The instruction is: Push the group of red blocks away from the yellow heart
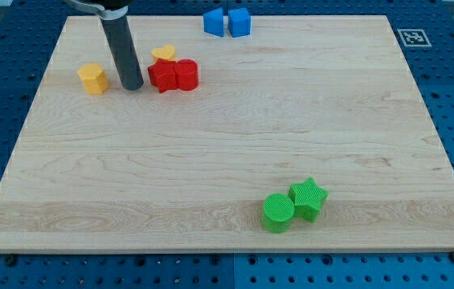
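Two red blocks sit side by side near the view's top left: a red star-like block point(162, 76) and a red cylinder point(186, 74), touching each other. The yellow heart point(163, 54) lies just above them, touching the left red block's top edge. My tip point(132, 85) stands on the board just left of the red blocks, a small gap away, between them and a yellow hexagon-like block point(92, 79).
Two blue blocks point(214, 22) point(239, 22) sit at the board's top edge. A green cylinder point(278, 212) and a green star point(308, 198) touch near the bottom right. A marker tag point(412, 36) lies off the board's top right corner.
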`<act>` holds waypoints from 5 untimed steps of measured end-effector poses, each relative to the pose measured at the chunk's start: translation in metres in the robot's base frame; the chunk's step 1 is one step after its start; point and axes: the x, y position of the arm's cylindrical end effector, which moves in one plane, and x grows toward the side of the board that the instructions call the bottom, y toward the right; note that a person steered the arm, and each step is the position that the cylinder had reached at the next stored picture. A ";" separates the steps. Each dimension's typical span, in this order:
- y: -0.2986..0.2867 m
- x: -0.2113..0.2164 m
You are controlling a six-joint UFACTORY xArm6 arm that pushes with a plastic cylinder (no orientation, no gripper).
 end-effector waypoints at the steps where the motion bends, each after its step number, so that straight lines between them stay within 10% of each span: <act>1: 0.000 0.000; 5: 0.039 -0.025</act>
